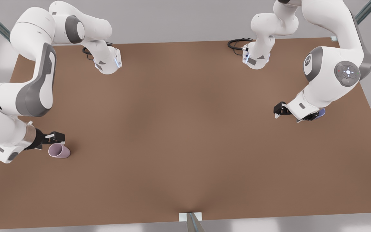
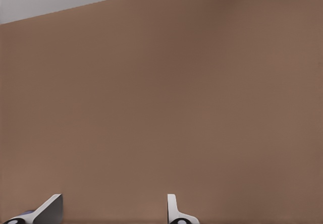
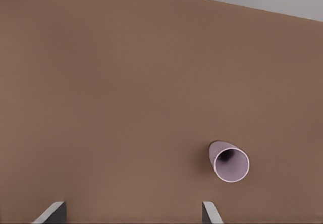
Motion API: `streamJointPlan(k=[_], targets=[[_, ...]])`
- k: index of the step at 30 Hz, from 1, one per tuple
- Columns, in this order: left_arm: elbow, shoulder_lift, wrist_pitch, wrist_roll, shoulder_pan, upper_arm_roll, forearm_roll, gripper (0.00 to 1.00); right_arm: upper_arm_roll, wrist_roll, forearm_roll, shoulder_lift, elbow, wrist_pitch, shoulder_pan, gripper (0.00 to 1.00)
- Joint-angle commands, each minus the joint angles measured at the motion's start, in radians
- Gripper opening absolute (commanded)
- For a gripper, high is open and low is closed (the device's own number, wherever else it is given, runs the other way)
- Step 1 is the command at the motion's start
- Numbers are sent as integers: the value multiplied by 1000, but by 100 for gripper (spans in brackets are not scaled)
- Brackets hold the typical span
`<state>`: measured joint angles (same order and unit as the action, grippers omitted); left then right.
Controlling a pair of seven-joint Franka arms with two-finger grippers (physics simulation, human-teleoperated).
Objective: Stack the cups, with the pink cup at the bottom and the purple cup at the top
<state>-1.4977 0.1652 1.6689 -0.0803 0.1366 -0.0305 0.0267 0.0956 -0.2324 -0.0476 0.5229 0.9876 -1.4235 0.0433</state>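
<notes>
The pink cup (image 1: 59, 150) stands on the brown table (image 1: 185, 135) near the front view's left edge, its mouth toward the camera. In the right wrist view the pink cup (image 3: 230, 163) lies ahead of the fingers and off to one side. My right gripper (image 1: 54, 138) hovers just beside it, open and empty; its fingertips (image 3: 54, 212) stand wide apart. The purple cup (image 1: 321, 112) peeks out from under the hand at the front view's right. My left gripper (image 1: 296, 115) is over that spot, open, with only bare table between its fingertips (image 2: 173, 210).
Both arm bases (image 1: 108, 62) (image 1: 256, 58) are bolted along the far edge of the table, with black cables (image 1: 237, 43) beside them. A small white bracket (image 1: 190, 216) sits at the middle of the near edge. The wide brown middle lies between the two cups.
</notes>
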Motion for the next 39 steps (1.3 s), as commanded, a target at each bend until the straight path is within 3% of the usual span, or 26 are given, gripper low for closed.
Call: streamJointPlan(k=[1, 13, 25, 39], targets=[[1, -1, -1, 2, 0, 0, -1, 100, -1, -8, 0, -6, 40, -58, -3, 100], [8, 14, -18, -6, 0, 24, -1, 100, -2, -56, 6, 6, 194, -193, -109, 100], [8, 14, -27, -10, 0, 37, 5, 100, -2, -265, -5, 63, 421, -512, -250, 100], [22, 2, -47, -10, 0, 67, 1, 100, 4, -373, 5, 92, 580, -626, -306, 100]])
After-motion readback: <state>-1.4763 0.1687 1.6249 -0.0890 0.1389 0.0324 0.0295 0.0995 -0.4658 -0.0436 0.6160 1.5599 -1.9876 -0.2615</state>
